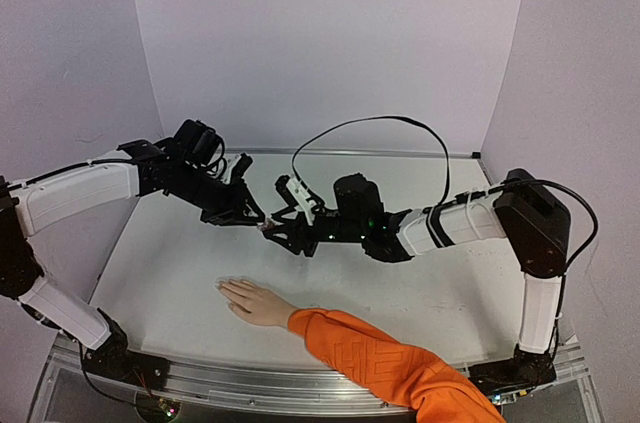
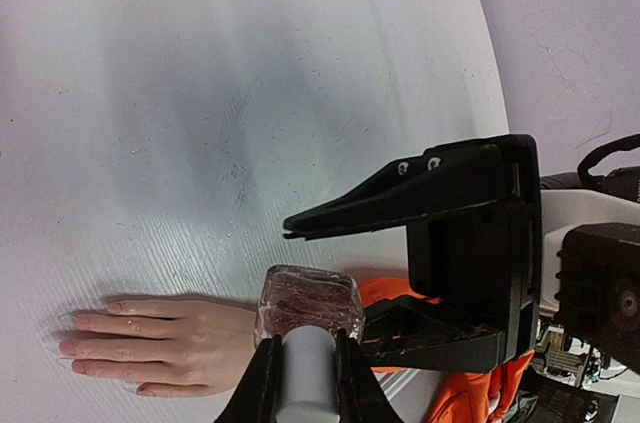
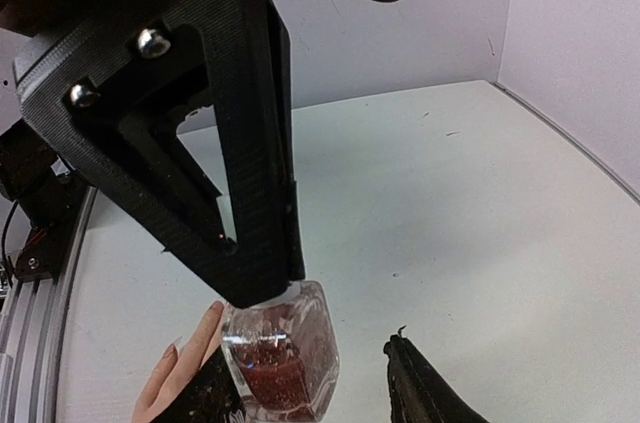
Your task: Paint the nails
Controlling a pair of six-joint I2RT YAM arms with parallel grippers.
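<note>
Pinching red-glitter bottle (image 2: 308,308): left hand (image 2: 307,345), pressed tight; right hand (image 3: 332,321) half spread, one finger (image 3: 250,193) touching bottle.

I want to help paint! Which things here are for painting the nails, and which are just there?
For the job: nails, hand, glittery red polish bottle, left fingers gripping its cap, right fingers either side of its glass.
Just there: black cable loop, metal rail.

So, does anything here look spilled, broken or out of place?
Nothing stands out. The small clear glass bottle of red polish sits intact in the left tool; no spill on the white table, and the pale beige hand lies flat.
</note>
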